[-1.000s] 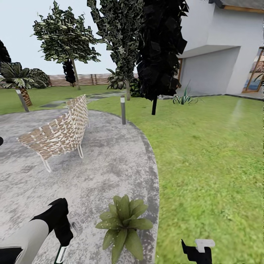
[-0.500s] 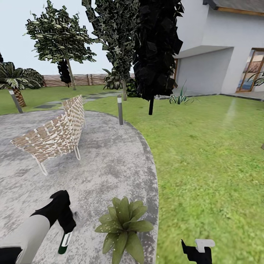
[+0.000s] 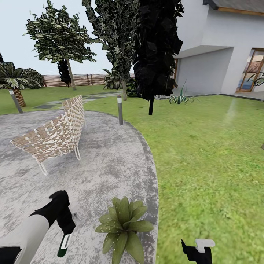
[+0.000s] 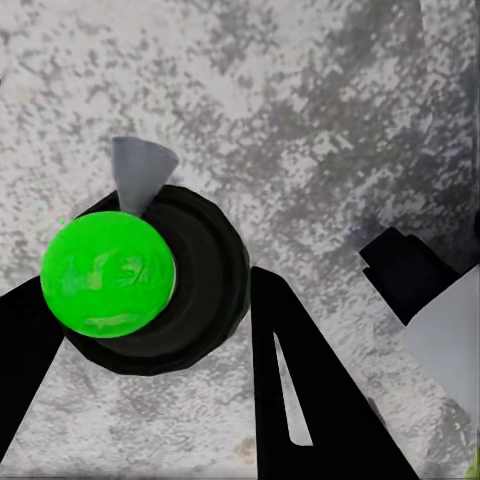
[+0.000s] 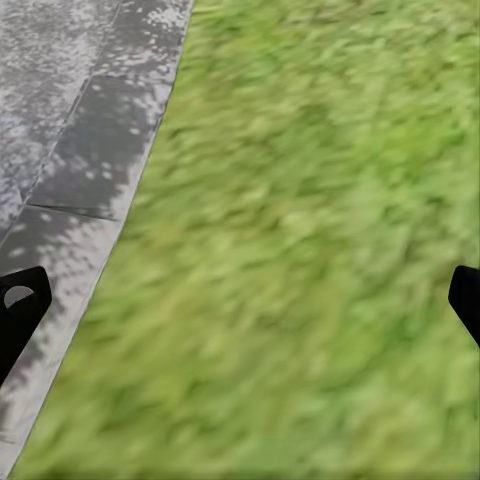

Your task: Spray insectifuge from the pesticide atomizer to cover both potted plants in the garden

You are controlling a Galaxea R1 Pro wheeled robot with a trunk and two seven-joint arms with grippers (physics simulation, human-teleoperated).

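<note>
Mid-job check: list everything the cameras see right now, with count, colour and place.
Pesticide atomizer: one, dark green with pale band, in left gripper, hanging over patio.
Potted plant: one, green rosette, near patio edge.
Patio: one, mottled grey, round, left half.
Lawn: green, right of patio.
Woven chair: one, brown and white, on patio.
Bollard lights: two, grey, patio rim.
Trees: several, dark green, beyond patio.
Fence: brown slats, far back.
House: white, upper right.
Left gripper: black, shut on atomizer.
Right gripper: black, open over lawn.
</note>
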